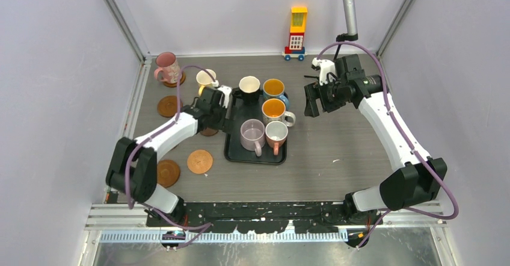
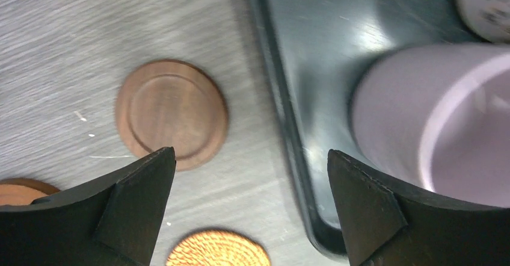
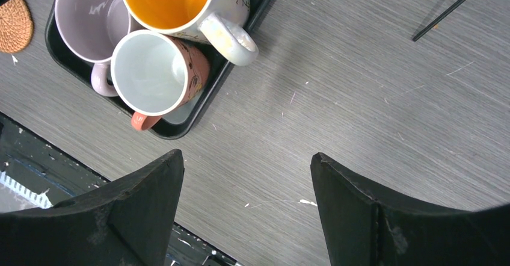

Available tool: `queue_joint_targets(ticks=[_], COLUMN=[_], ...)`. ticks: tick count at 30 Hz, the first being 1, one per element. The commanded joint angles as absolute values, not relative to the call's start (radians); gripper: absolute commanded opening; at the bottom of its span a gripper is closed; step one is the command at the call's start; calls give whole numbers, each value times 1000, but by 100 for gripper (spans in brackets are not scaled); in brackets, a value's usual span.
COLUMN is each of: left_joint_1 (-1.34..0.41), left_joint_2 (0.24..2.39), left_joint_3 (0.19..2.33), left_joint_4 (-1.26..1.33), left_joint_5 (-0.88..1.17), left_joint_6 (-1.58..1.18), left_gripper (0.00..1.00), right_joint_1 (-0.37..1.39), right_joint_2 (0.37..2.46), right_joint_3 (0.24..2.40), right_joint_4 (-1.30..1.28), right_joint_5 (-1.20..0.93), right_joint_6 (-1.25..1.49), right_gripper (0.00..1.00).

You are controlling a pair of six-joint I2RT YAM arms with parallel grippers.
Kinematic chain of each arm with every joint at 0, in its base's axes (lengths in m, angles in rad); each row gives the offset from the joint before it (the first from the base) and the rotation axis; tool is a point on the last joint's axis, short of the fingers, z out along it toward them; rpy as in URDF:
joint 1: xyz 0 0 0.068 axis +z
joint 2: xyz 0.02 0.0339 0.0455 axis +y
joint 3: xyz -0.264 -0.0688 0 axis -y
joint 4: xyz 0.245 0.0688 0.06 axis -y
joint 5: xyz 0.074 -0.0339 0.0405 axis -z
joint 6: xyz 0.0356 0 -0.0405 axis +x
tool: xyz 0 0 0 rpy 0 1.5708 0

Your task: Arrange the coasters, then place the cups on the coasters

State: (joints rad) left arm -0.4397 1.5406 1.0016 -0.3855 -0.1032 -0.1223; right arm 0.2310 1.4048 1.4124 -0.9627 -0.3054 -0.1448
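Five cups stand on the black tray: black, blue, white-patterned, lilac and salmon. At the back left a pink cup sits on a coaster, with a pale yellow cup beside it. Loose coasters lie at the left and front left. My left gripper hangs open over the tray's left edge, between a brown coaster and the lilac cup. My right gripper is open over bare table right of the tray.
A yellow-red toy block tower stands at the back wall. A woven orange coaster lies just below the left fingertips. Grey walls close in the table on three sides. A thin black rod lies on the table at the back right.
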Motion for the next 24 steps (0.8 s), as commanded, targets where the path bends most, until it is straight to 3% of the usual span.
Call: queue_joint_targets(ticks=[1, 6, 10, 24], left_joint_1=[-509, -680, -781, -867], left_joint_2=[1353, 1265, 1329, 1500], left_joint_3=[959, 921, 940, 1031], left_joint_4=[-418, -513, -505, -451], left_joint_5=[97, 61, -22, -139], left_joint_6=[-77, -241, -359, -519], left_gripper=[100, 100, 100, 100], right_joint_1=[223, 222, 221, 220], right_joint_2=[1345, 1332, 1331, 1297], right_joint_3=[1394, 1372, 1368, 1337], right_joint_4=[-956, -956, -957, -956], right_joint_5=[-299, -310, -320, -318], right_joint_6=[-153, -147, -138, -130], right_gripper=[82, 82, 81, 82])
